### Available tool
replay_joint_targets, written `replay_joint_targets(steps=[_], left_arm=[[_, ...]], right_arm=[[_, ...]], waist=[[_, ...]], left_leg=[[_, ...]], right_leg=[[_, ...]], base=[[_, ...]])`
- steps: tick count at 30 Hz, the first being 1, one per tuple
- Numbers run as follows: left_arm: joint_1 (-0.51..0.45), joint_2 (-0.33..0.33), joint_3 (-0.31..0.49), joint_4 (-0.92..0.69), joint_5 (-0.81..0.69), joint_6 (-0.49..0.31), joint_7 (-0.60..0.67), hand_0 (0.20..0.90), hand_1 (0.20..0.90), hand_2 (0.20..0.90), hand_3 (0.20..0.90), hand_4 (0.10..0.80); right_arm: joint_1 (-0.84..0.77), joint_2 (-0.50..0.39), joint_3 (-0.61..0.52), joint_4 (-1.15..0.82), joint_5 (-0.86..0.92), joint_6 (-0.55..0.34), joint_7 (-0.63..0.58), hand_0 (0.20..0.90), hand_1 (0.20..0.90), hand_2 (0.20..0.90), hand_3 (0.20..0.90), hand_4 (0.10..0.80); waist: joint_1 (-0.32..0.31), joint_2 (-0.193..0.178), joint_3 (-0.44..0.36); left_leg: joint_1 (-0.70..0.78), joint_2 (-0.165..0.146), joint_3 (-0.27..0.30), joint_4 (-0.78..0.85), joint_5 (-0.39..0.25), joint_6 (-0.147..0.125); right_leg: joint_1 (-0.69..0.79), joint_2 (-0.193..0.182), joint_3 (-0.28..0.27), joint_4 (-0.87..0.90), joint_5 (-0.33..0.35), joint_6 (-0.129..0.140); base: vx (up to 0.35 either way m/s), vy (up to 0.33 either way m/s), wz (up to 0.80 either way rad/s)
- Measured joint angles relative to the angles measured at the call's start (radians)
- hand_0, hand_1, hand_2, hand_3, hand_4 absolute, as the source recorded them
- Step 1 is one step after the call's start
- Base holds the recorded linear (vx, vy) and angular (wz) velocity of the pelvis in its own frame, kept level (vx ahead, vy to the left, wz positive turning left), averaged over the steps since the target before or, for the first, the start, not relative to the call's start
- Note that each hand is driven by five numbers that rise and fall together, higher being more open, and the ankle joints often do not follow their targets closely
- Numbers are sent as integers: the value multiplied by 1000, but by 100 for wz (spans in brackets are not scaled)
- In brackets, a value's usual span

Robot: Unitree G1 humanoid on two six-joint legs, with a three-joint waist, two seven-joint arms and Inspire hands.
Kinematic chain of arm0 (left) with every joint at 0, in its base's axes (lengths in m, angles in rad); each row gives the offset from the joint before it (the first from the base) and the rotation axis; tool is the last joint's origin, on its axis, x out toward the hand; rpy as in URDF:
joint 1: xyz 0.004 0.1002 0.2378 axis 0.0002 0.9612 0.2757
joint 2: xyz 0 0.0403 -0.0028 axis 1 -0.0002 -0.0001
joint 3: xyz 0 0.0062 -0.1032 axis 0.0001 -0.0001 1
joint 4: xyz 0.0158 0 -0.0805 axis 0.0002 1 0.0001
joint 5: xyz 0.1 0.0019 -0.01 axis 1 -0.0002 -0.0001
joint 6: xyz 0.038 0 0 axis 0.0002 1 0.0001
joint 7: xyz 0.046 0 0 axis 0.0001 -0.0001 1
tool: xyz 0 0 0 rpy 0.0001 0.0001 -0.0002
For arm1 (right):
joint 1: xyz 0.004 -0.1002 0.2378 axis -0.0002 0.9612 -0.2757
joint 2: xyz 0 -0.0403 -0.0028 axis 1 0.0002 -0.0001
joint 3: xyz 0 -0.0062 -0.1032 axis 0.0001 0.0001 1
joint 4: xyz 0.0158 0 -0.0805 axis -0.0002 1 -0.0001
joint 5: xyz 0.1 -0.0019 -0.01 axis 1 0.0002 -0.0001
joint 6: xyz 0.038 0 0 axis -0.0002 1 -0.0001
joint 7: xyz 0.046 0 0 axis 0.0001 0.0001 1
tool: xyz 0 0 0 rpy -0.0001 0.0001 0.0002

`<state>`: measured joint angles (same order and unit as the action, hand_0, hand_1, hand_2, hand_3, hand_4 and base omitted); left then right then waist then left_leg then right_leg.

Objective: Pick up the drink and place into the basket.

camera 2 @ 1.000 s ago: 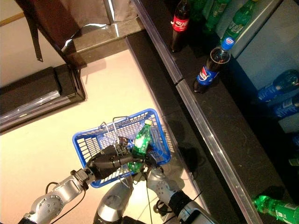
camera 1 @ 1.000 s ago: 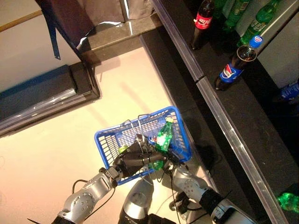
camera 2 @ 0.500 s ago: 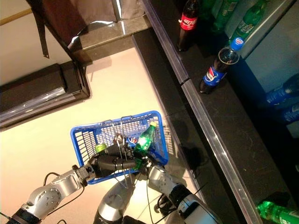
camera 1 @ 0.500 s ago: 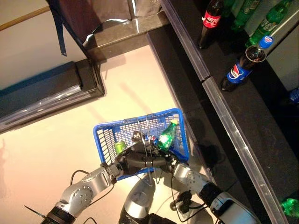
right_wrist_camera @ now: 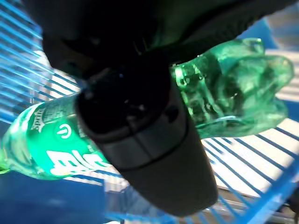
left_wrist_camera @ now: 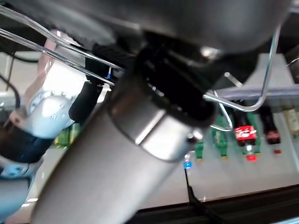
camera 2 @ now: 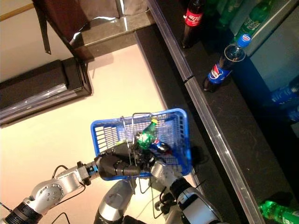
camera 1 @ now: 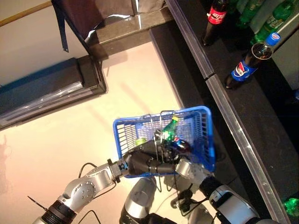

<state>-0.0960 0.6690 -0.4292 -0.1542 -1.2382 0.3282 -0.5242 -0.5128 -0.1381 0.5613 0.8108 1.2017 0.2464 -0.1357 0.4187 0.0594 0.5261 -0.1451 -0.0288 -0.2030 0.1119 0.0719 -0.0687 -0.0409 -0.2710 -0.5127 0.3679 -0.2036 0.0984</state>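
Note:
A blue plastic basket (camera 1: 206, 140) with wire handles (left_wrist_camera: 243, 100) hangs above the pale floor. My left hand (camera 1: 142, 163) is curled round those handles at the basket's near side. A green drink bottle (camera 1: 169, 131) stands tilted inside the basket, cap pointing away from me. In the right wrist view my right hand (right_wrist_camera: 140, 116) is shut round the middle of this green bottle (right_wrist_camera: 233, 88), with blue basket mesh right behind it. From the eye views, the right arm reaches the basket from the lower right.
A small light-green item (camera 1: 140, 141) lies in the basket's left part. A black shelf ledge (camera 1: 243, 140) runs along the right, carrying a cola bottle (camera 1: 216, 18) and a blue-labelled cola bottle (camera 1: 244, 67). Another green bottle (camera 1: 292, 205) lies at lower right. A dark low platform (camera 1: 46, 93) sits at left.
The basket, with both hands at it, has moved right, closer to the shelf ledge. The green bottle sits nearer the basket's middle. The camera shifted slightly.

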Motion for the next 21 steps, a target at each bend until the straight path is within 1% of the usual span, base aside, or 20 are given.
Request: replay_joint_targets(steps=[1,2,3,4,5,6,10,12,13,14,21], left_arm=[[-1,-2,0,-1,0,0,-4,300,300,300,200,100],[-9,-3,-7,-2,0,6,-5,300,300,300,200,100],[-14,-5,-11,-2,0,11,-7,300,300,300,200,100],[-17,-7,-13,-2,0,15,-7,300,300,300,200,100],[-21,-7,-15,-2,0,21,-7,300,300,300,200,100],[-23,-8,-15,-3,0,21,-7,300,300,300,200,100],[-33,-18,-18,-3,0,38,-8,300,300,300,200,100],[-34,-16,-19,-3,0,40,-8,300,300,300,200,100],[-34,-16,-19,-3,0,40,-8,300,300,300,200,100],[-34,-13,-19,-3,0,40,-8,300,300,300,200,100],[-33,6,-12,-3,0,41,-7,300,300,300,200,100]], right_arm=[[-1,0,0,0,-1,6,4,356,356,356,266,166],[-2,0,1,3,-3,12,7,580,580,580,527,427],[-8,0,0,13,-3,17,10,900,900,900,900,800],[-10,0,-2,22,-4,19,12,900,900,900,900,800],[-17,1,-5,39,-4,21,15,900,900,900,900,800],[-23,0,-6,46,-4,23,15,900,900,900,900,800],[-44,0,-10,80,-23,22,20,900,900,900,900,800],[-48,0,-13,87,-23,21,23,900,900,900,900,800],[-48,0,-12,87,-23,20,24,900,900,900,900,800],[-48,1,-12,87,-25,18,26,900,900,900,900,800],[-47,30,-16,84,-23,3,34,900,900,900,900,800]], waist=[[0,0,0],[0,0,1],[2,1,1],[1,1,1],[2,1,1],[3,1,1],[0,0,1],[2,0,2],[2,0,2],[4,0,2],[11,0,2]], left_leg=[[-4,1,0,3,-4,-1],[-14,0,0,13,-4,-1],[-15,0,0,15,-7,-2],[-14,0,0,15,-8,-2],[-14,-1,0,18,-8,-2],[-14,0,0,19,-8,-2],[-11,-1,-1,32,-12,-2],[-12,0,-1,39,-18,-3],[-13,-2,-1,46,-17,-2],[-12,-2,-1,47,-18,-2],[-14,-3,-1,50,-18,-1]], right_leg=[[-2,-6,-1,0,-1,-1],[-9,1,-2,4,0,-1],[-13,1,-1,10,-3,-2],[-10,-9,-3,14,-5,-1],[-11,-1,-2,12,-5,-2],[-10,-5,-2,13,-6,-3],[0,1,-6,17,-6,-4],[3,-7,-7,18,-11,-4],[3,-2,-6,21,-9,-4],[6,-8,-7,21,-9,-6],[5,-8,-6,21,-9,-6]], base=[[40,-32,1],[49,-34,-1],[46,-29,2],[125,-68,0],[0,0,0],[116,-62,1],[25,-16,3],[37,-25,2],[-36,27,1],[37,-15,2],[0,0,0]])
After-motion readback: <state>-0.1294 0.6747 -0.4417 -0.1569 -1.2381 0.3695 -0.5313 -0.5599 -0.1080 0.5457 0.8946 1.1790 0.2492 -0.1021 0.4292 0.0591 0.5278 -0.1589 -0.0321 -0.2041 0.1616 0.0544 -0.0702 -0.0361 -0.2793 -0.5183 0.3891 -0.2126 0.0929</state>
